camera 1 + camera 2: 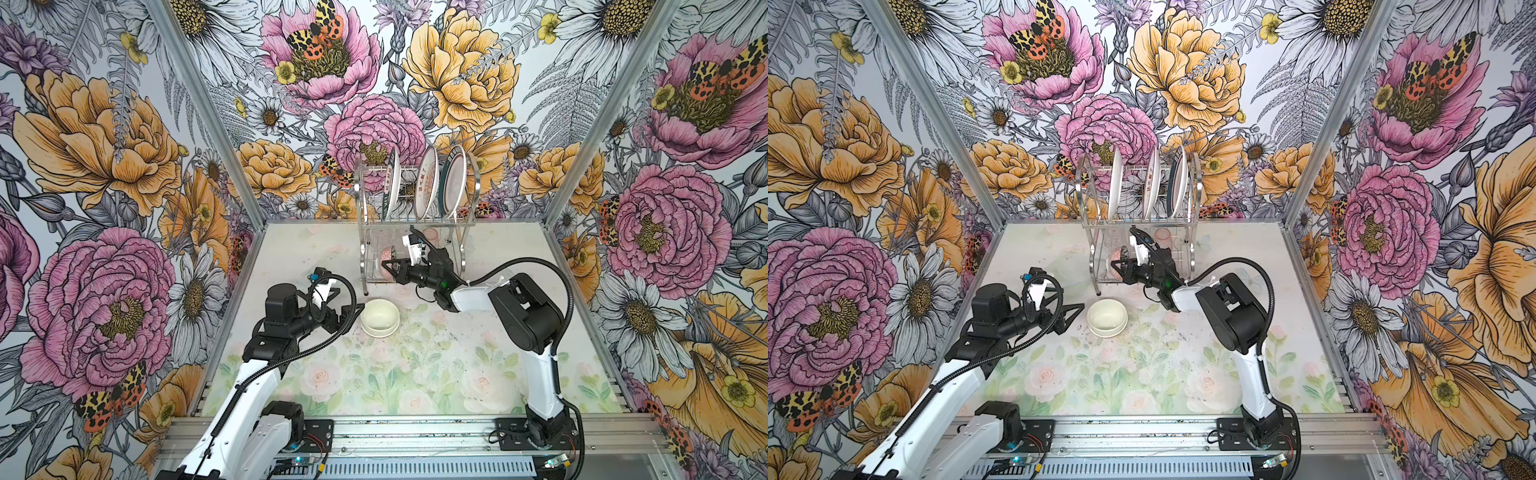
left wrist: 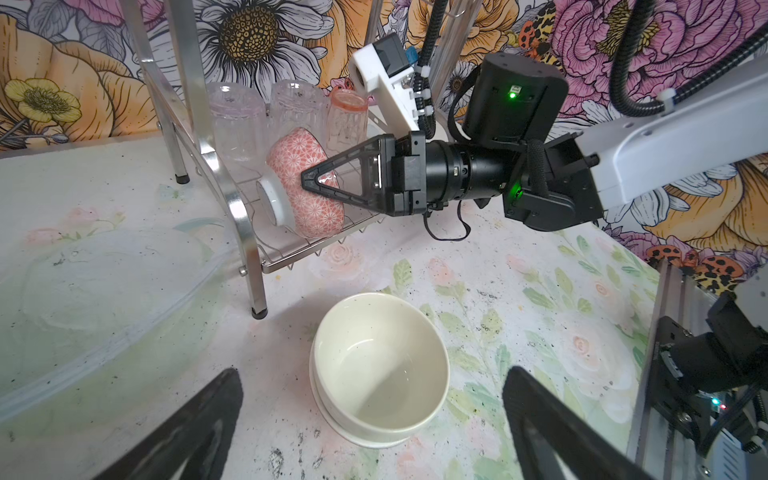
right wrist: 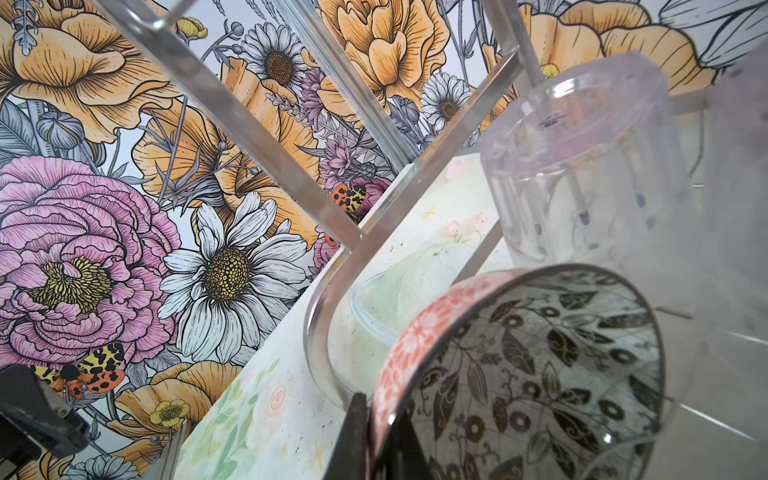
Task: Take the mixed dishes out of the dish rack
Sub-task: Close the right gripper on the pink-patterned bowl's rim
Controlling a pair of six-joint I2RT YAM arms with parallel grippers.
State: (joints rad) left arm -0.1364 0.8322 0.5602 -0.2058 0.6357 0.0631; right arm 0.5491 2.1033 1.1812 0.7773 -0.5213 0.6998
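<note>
Pinching is the word for the right gripper. Its jaws are closed tight on the rim of the pink bowl, one finger outside and one inside against the leaf pattern, as you can see at the bottom middle of the right wrist view. The bowl lies on its side on the lower shelf of the dish rack, left of centre in the left wrist view.

I'd call this grab done, lift not yet. A cream bowl already sits upright on the table, mid-frame in both top views.

My guess for the next move is to draw the bowl out toward the front. It has to miss the rack's curved side frame and the three upturned cups just behind it, then get set down near the cream one. A rim pinch on a glazed bowl could slip, so go slow.

The left gripper is spread wide open just beside the cream bowl, holding nothing. Three plates stand on edge in the top tier, upper centre of both top views.

Hard to see:
- Below their tips, the right fingers are cut off by the bottom edge of the wrist view.
- From above, the pink bowl is mostly hidden behind the gripper.
- A clear plastic shape sits at the left of the left wrist view, and I can't tell what it is.
- I can't find an orange bowl anywhere.
</note>
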